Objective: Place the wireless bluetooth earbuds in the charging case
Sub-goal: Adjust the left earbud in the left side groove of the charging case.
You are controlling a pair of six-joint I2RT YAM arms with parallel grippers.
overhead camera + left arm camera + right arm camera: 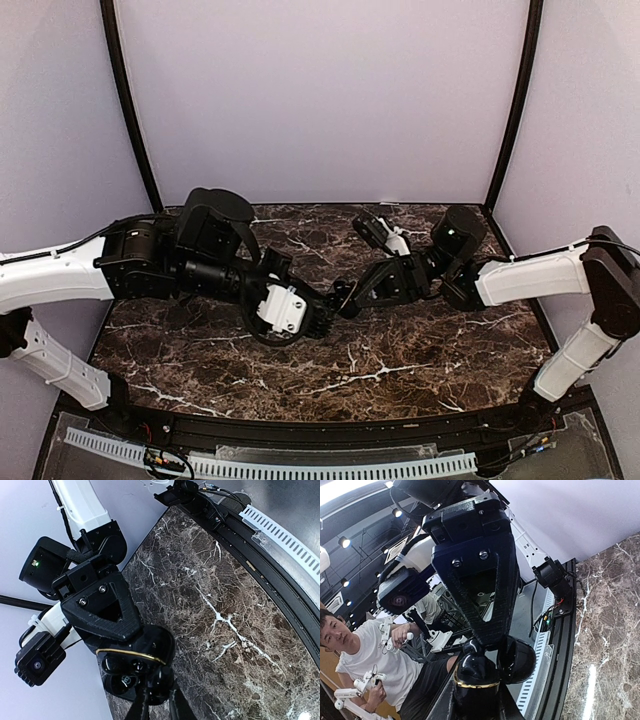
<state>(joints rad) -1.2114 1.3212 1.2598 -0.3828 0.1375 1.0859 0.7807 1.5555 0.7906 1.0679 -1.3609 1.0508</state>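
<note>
The glossy black charging case [476, 695] with a gold band hangs above the table, its lid [518, 660] swung open to the side. My right gripper [475, 702] is shut on the case body. From the left wrist view I look into the open case [150, 645] with its gold rim. My left gripper [160, 691] has its two thin fingers slightly open at the case's mouth. A dark earbud [122, 680] appears to sit in a well. In the top view both grippers meet mid-table, left [318, 320] and right [350, 298]. No pale purple earbuds show.
Dark marble tabletop [400, 350] lies below, bordered by a black rail [330, 430] and a white slotted strip [280, 535] at the near edge. Pale purple walls [320, 100] close the back and sides.
</note>
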